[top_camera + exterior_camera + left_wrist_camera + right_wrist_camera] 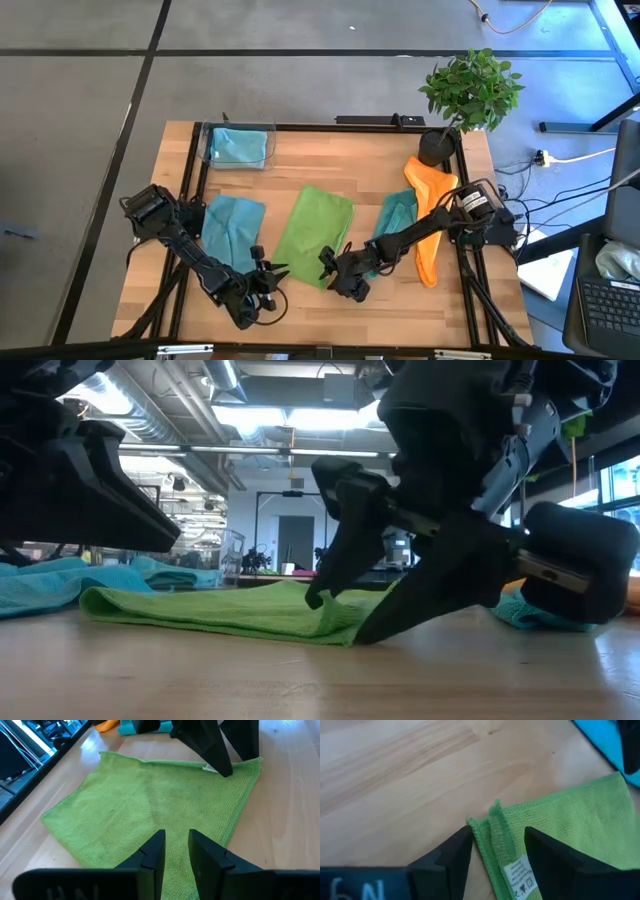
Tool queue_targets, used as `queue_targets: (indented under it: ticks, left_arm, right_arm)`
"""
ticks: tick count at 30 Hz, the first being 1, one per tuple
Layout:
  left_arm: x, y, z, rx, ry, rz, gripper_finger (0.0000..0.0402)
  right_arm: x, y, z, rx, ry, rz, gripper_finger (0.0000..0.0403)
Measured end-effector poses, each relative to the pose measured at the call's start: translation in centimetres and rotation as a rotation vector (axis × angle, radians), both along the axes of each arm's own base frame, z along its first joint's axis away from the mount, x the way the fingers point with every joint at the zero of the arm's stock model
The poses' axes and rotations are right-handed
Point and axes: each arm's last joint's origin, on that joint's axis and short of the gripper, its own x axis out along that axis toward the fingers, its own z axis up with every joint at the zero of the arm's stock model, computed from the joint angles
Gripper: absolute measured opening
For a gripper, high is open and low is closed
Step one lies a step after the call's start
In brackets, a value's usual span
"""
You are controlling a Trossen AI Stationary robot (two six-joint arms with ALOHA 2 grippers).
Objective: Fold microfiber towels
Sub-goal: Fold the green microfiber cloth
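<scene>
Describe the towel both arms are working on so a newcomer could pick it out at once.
Start at the wooden table and look to its middle, between a teal towel and a light blue towel. The lime green towel lies flat there, with the left gripper and right gripper at its near edge. It is the only green cloth.

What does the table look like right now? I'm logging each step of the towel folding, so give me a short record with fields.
towel in work: lime green towel, flat at the table's middle, folded in half
right gripper: down at a near corner of the green towel, fingers straddling the edge by its label, not yet closed
left gripper: low over the other near edge, fingers slightly apart, holding nothing
waiting towels: light blue towel on the left; teal towel and orange towel on the right
clear bin: holds another light blue towel
</scene>
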Motion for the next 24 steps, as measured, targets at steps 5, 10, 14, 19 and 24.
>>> queue_targets:
  ticks: [5, 10, 14, 19, 24]
  left_arm:
    - [0.00, 0.00, -0.01, -0.002, 0.002, -0.001, 0.0078]
    - [0.00, -0.01, -0.01, -0.005, 0.002, -0.001, 0.0078]
    - [0.00, -0.01, -0.01, -0.016, -0.003, 0.005, 0.0078]
    - [0.00, -0.01, -0.01, -0.017, -0.003, 0.004, 0.0078]
    - [-0.01, -0.02, -0.02, -0.019, -0.004, 0.005, 0.0078]
  right_arm:
    - [-0.16, 0.00, -0.19, 0.006, 0.030, -0.014, 0.0158]
    - [-0.54, 0.33, -0.43, 0.002, 0.066, -0.014, 0.0092]
    - [-0.67, 0.42, -0.54, 0.018, 0.085, -0.030, 0.0030]
    - [-0.67, 0.38, -0.58, -0.010, 0.073, -0.057, 0.0015]
    - [-0.67, 0.36, -0.61, -0.012, 0.072, -0.059, 0.0030]
